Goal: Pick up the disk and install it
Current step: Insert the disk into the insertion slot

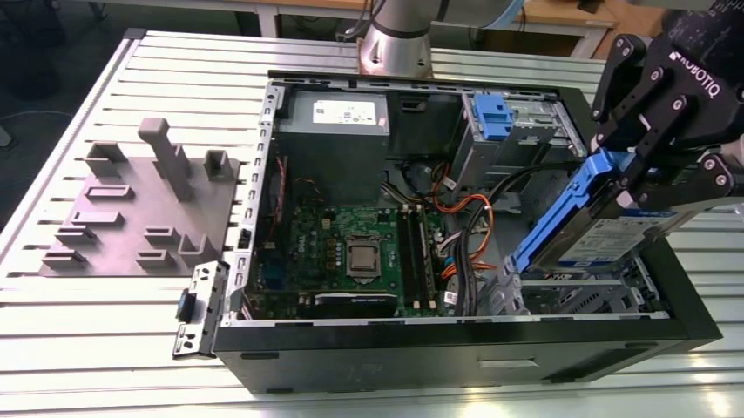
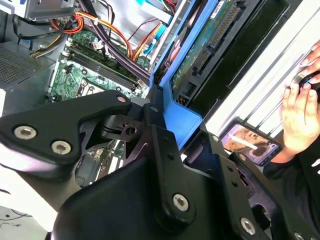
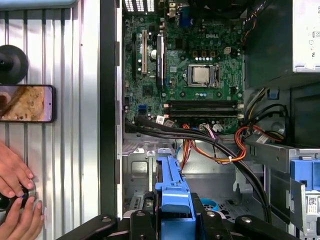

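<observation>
Gripper [image 1: 651, 187] pinching the disk [image 1: 593, 228] by its blue bracket, tilted on edge above the drive bay [image 1: 587, 294] corner of the open computer case [image 1: 465, 340].

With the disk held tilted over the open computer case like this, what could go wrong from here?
1. The disk hangs tilted in the pincer above the metal bay; its low corner may catch the bay's edge.
2. Orange and black cables lie loose beside the bay and could be pinched or snagged.
3. A person's hand rests on the table beside the case, close to the arm's working space.
</observation>
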### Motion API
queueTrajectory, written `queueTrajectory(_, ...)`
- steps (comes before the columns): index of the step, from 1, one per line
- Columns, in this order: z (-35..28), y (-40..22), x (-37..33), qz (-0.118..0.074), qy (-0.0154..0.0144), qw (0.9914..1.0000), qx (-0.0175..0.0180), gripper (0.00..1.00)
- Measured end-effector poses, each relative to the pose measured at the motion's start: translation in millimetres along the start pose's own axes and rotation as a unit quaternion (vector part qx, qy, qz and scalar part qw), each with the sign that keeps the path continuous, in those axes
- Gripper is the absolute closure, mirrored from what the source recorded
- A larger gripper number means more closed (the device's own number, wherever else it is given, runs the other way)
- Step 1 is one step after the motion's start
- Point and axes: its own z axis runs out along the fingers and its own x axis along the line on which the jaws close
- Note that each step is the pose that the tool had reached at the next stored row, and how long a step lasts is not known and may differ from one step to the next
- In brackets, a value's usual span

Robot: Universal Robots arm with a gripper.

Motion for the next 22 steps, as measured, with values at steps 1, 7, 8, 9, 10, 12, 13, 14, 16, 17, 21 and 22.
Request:
queueTrajectory(1, 0.6, -0.1, 0.2, 0.000, 0.0000, 1.00000, 0.0000, 0.63)
queueTrajectory(7, 5.8, -0.3, 1.1, 0.000, 0.0001, 1.00000, 0.0000, 0.63)
queueTrajectory(8, 7.2, -0.3, 1.2, 0.000, 0.0000, 1.00000, 0.0000, 0.63)
queueTrajectory(9, 8.6, -0.3, 1.2, 0.000, 0.0000, 1.00000, 0.0000, 0.63)
queueTrajectory(10, 10.3, -0.3, 1.3, 0.000, -0.0001, 1.00000, 0.0000, 0.63)
queueTrajectory(12, 13.8, -0.4, 1.4, 0.000, 0.0000, 1.00000, 0.0000, 0.63)
queueTrajectory(13, 15.5, -0.4, 1.6, 0.000, 0.0000, 1.00000, 0.0000, 0.63)
queueTrajectory(14, 17.2, -0.4, 1.7, 0.000, 0.0000, 1.00000, 0.0000, 0.63)
queueTrajectory(16, 18.3, -0.4, 1.7, 0.000, 0.0003, 1.00000, 0.0000, 0.63)
queueTrajectory(17, 18.3, -0.4, 1.7, 0.000, 0.0002, 1.00000, 0.0000, 0.63)
queueTrajectory(21, 18.4, -0.4, 1.7, 0.000, 0.0003, 1.00000, 0.0000, 0.63)
queueTrajectory(22, 18.5, -0.4, 1.7, 0.000, 0.0002, 1.00000, 0.0000, 0.63)
